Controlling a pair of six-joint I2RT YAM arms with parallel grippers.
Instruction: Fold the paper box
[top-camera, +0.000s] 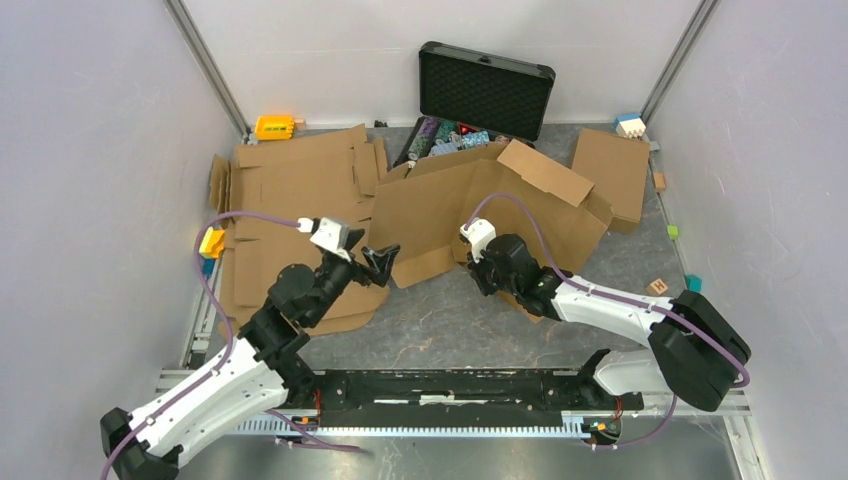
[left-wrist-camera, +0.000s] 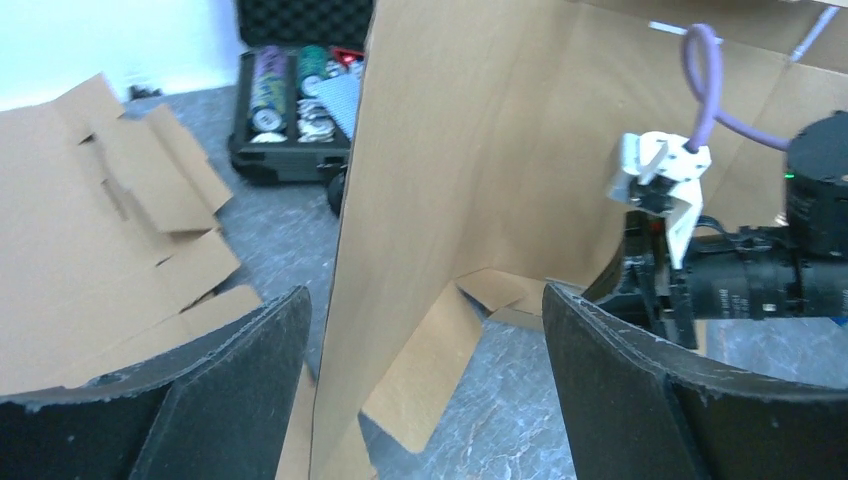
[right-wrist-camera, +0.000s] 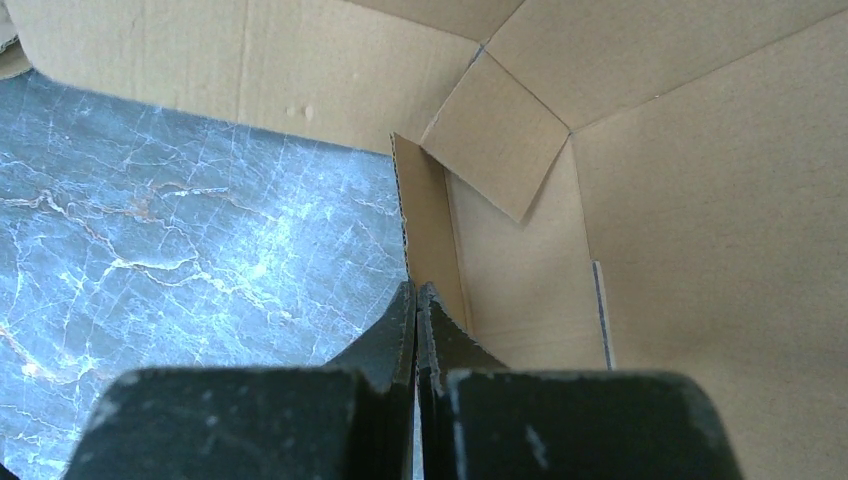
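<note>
Two tools are at the paper box (top-camera: 450, 205), which stands half-raised in the middle of the worktop (top-camera: 440, 330). The left wrist view shows the left tool (left-wrist-camera: 425, 300) spread wide, with a box panel's edge just ahead. The right wrist view shows the right tool (right-wrist-camera: 416, 300), pinched shut against a box wall. At 12 o'clock, the open black case (top-camera: 485, 90) holds chips (left-wrist-camera: 290, 95).

My overhead camera looks down from above and behind the arm bases, facing the back wall, far enough off to take in the whole grey marble-patterned tabletop (top-camera: 440, 330). My left wrist camera sits low behind its own black fingers (left-wrist-camera: 230, 400), facing the standing brown corrugated cardboard box (left-wrist-camera: 480, 150) with the right arm (left-wrist-camera: 760, 270) beyond. My right wrist camera looks from very close into that box's inner corner. All three views share the box.
</note>
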